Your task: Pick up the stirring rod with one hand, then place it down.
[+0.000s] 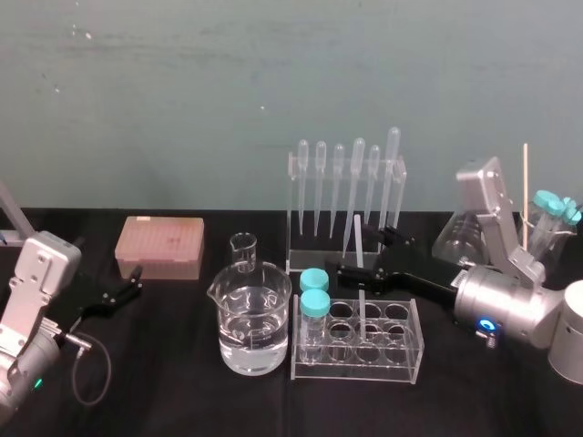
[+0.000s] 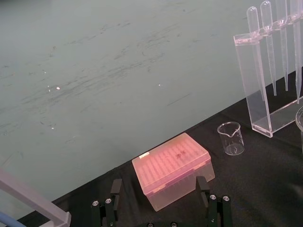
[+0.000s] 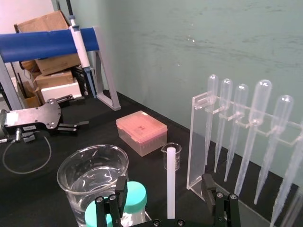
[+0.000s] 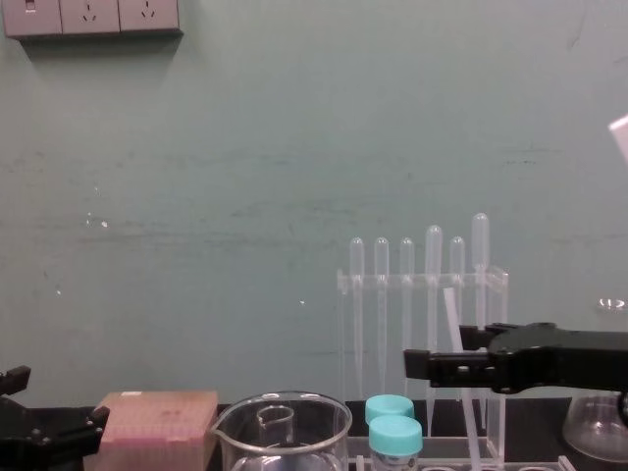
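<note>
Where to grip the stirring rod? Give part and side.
Grip the stirring rod on its bare upper shaft, above the tube rack holding its lower end. Come level from the robot's right, where the open right gripper flanks it; it stands nearly upright, so it should lift straight out. Left gripper sits parked by the pink box.

The table (image 1: pixel 164 382) is covered with matt black cloth. The beaker (image 1: pixel 253 314) is made of clear, glossy glass. The rod (image 3: pixel 170 184) is seen as milky, smooth and half transparent. The box (image 1: pixel 160 246) is of dull pink plastic. The tube rack (image 1: pixel 412 357) is of clear, shiny plastic. The right gripper (image 1: pixel 357 250) is finished in matt black, and its arm (image 1: pixel 519 314) in satin silver metal.
</note>
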